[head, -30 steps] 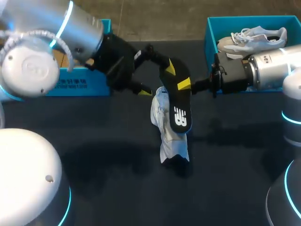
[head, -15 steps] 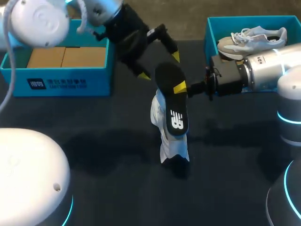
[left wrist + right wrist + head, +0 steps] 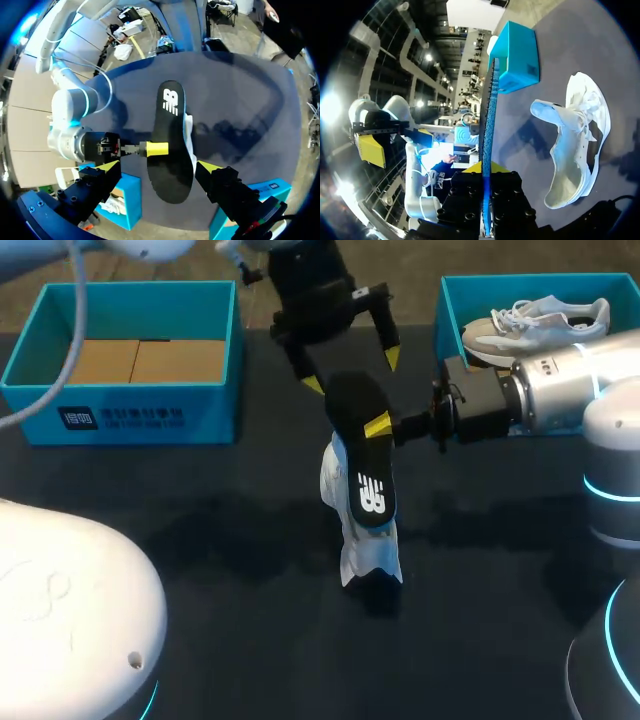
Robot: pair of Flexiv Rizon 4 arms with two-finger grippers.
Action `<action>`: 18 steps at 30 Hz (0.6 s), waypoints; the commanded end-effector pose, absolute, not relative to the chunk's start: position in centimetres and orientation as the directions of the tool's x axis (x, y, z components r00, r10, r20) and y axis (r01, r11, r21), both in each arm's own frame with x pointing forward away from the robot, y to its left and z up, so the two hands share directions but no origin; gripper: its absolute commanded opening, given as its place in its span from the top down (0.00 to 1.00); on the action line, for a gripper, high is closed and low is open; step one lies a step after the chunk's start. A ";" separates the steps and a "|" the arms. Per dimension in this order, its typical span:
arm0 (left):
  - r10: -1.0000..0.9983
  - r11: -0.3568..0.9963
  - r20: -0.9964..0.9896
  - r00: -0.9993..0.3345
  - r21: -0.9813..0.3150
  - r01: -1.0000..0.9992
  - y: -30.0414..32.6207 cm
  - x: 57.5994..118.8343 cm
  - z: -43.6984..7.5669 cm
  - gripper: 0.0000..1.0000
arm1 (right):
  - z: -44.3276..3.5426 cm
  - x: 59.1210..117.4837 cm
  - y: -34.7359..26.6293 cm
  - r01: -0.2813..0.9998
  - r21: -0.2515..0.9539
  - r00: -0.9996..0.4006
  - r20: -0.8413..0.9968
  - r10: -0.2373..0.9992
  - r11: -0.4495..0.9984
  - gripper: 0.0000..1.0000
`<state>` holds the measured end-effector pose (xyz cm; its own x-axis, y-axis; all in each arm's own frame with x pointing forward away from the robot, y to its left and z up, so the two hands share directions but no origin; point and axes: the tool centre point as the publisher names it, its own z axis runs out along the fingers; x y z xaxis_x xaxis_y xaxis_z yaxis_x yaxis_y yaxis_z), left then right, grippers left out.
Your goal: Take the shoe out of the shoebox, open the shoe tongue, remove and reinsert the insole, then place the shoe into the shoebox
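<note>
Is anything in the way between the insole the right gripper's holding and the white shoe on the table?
Nothing visible does. The right gripper holds the insole above the shoe, whose opening lies bare in the right wrist view. The left gripper is open, beyond the insole's far end, not between them.

On black insole (image 3: 358,440): white logo mark (image 3: 371,494), seen in head & left wrist views, not legible as txt. On front wall of blue box (image 3: 215,415), left side of table: dark print (image 3: 120,419), emblem + row of chars, too small to read.
</note>
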<state>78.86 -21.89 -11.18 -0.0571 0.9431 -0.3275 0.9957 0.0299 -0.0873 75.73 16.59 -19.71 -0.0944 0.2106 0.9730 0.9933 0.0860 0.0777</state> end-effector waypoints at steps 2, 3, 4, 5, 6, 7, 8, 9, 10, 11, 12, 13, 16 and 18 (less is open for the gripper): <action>0.999 0.030 -0.040 -0.033 -0.076 0.997 -22.6 79.7 -10.9 0.00 | -19.9 75.9 17.0 0.994 0.073 -0.090 0.973 0.213 0.083 1.00; 0.999 0.030 -0.040 -0.033 -0.076 0.997 -22.6 79.7 -10.8 0.00 | -19.9 75.9 17.1 0.994 0.073 -0.089 0.973 0.211 0.082 1.00; 0.999 0.029 -0.039 -0.032 -0.074 0.997 -22.7 79.8 -10.8 0.00 | -19.9 75.9 17.1 0.994 0.074 -0.089 0.974 0.210 0.080 1.00; 0.999 0.027 -0.041 -0.030 -0.070 0.997 -22.8 79.8 -10.8 0.00 | -19.9 75.9 17.1 0.994 0.074 -0.090 0.974 0.209 0.080 1.00; 0.999 0.025 -0.042 -0.028 -0.067 0.997 -22.8 79.9 -10.8 0.00 | -19.8 75.9 17.2 0.994 0.076 -0.091 0.974 0.208 0.080 1.00; 0.999 0.025 -0.042 -0.028 -0.066 0.997 -22.9 79.9 -10.8 0.00 | -19.8 75.9 17.2 0.994 0.076 -0.091 0.974 0.207 0.080 1.00; 0.998 0.022 -0.056 -0.025 -0.056 0.998 -23.1 79.9 -10.7 0.00 | -19.8 76.0 17.2 0.994 0.077 -0.092 0.974 0.207 0.079 1.00; 0.998 0.022 -0.056 -0.026 -0.057 0.998 -23.2 79.9 -10.7 0.00 | -19.8 76.0 17.2 0.994 0.078 -0.093 0.974 0.207 0.079 1.00; 0.998 0.022 -0.055 -0.025 -0.059 0.998 -23.2 79.9 -10.6 0.00 | -19.8 76.0 17.2 0.994 0.079 -0.094 0.974 0.206 0.079 1.00; 0.998 0.021 -0.058 -0.024 -0.059 0.998 -23.3 79.9 -10.6 0.00 | -19.8 76.0 17.2 0.994 0.079 -0.094 0.974 0.206 0.079 1.00; 0.998 0.020 -0.059 -0.024 -0.058 0.998 -23.3 79.9 -10.6 0.00 | -19.8 76.0 17.2 0.994 0.080 -0.095 0.974 0.206 0.078 1.00; 0.998 0.020 -0.060 -0.023 -0.057 0.998 -23.3 79.9 -10.6 0.00 | -19.8 76.0 17.2 0.994 0.081 -0.095 0.974 0.206 0.078 1.00; 0.997 0.019 -0.067 -0.023 -0.051 0.999 -23.4 79.9 -10.7 0.00 | -19.8 76.0 17.1 0.994 0.082 -0.096 0.974 0.204 0.075 1.00; 0.997 0.021 -0.073 -0.024 -0.050 0.999 -23.4 79.9 -10.7 0.00 | -19.8 76.0 17.0 0.994 0.083 -0.096 0.974 0.204 0.071 1.00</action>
<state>79.79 -23.19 -10.74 -0.0262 0.9944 -0.1021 0.9985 0.0210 -0.0511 76.09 16.96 -19.73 -0.0955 0.2045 0.9742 0.9938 0.0761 0.0814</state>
